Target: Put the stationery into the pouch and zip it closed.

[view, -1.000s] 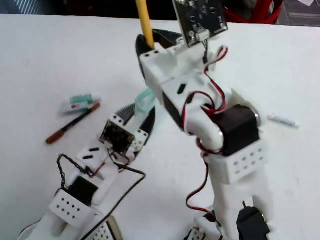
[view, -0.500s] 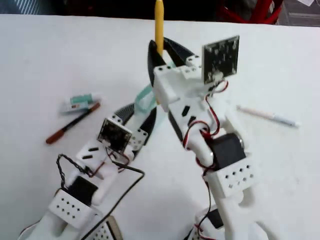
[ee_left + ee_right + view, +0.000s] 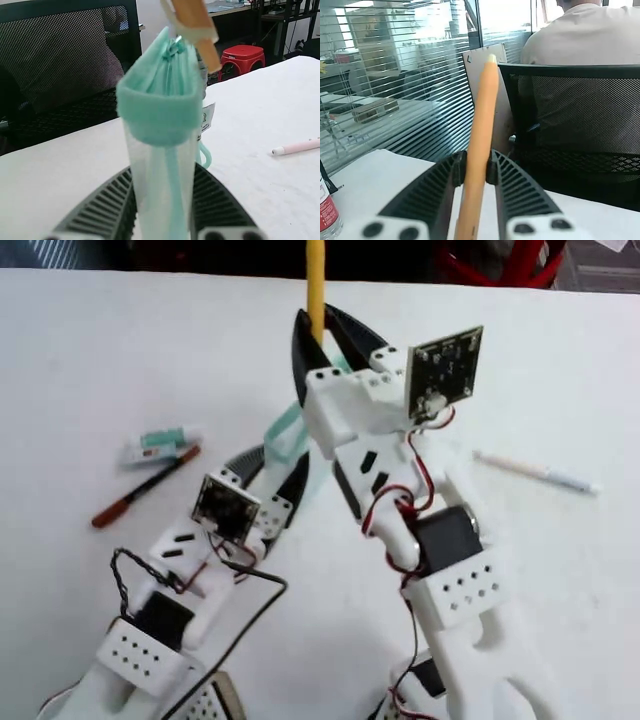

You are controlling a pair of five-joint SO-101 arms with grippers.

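Your left tool (image 3: 275, 462) was pinching the pouch (image 3: 286, 433), a clear sleeve with a teal band and zip, and holding it upright off the bench (image 3: 100, 350) with the teal mouth at the top. In the left wrist view that tool (image 3: 162, 200) had its two ribbed black fingers pressed against either side of the clear body of the pouch (image 3: 160, 115), and the teal rim bowed out into an oval. Your right tool (image 3: 322, 335) was pressed together on a yellow-orange pencil (image 3: 316, 280), gripping it partway along so that it stood nearly upright, with its upper end rising past the bench's far edge in the high view. From the right wrist you could see the tool (image 3: 477, 165) clamped on both sides of the pencil (image 3: 481, 140). The right tool sat just beyond and above the pouch, and in the left wrist view the pencil (image 3: 200, 30) slanted down close to the far end of the pouch's rim; whether it touched the pouch or had entered it could not be told. The rest of the stationery lay on the bench: a pale pink pen (image 3: 535, 470) well off to the right arm's side, also seen in the left wrist view (image 3: 297, 147), and on the left arm's side a brown pen (image 3: 145, 487) lying at a slant, its upper end just beside a small teal-and-white item (image 3: 158, 446). Both of those lay well apart from the pouch.
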